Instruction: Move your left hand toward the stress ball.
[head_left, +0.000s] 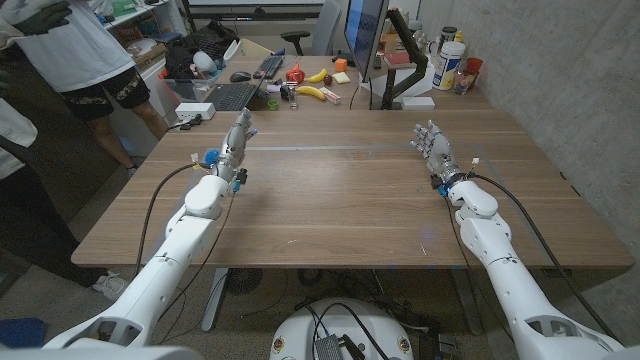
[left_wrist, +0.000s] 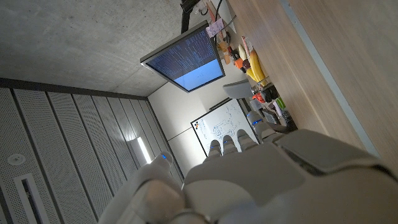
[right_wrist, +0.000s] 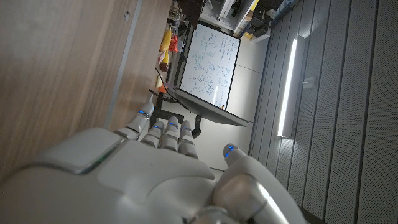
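Head view gives the whole layout: wooden table (head_left: 340, 200), left hand (head_left: 238, 130) over the table's far-left part, fingers straight and pointing away from the robot, nothing in it, released; right hand (head_left: 430, 143) over the far-right part, fingers apart and slightly bent, also holding nothing; a person (head_left: 90, 60) stands off the table's left corner. The far edge has clutter: keyboard (head_left: 235, 95), bananas (head_left: 310, 92), monitor (head_left: 365, 35); stress ball (head_left: 293, 73) looks to be the small red rounded item there, though it's too small to tell for sure. Left wrist view adds what head view lacks: the monitor's lit blue screen (left_wrist: 186, 59), a whiteboard (left_wrist: 221, 127) behind it, a banana (left_wrist: 255, 65) w/ small items too blurred to name; the hand's palm side is near the lens, fingertips peeking beyond. Right wrist view shows that hand's palm side w/ fingers spread, the whiteboard (right_wrist: 211, 59), a lit ceiling strip (right_wrist: 289, 87). Ball vs. left hand: well apart; it sits farther from the robot and somewhat to the hand's right, just beside the bananas, past the keyboard.
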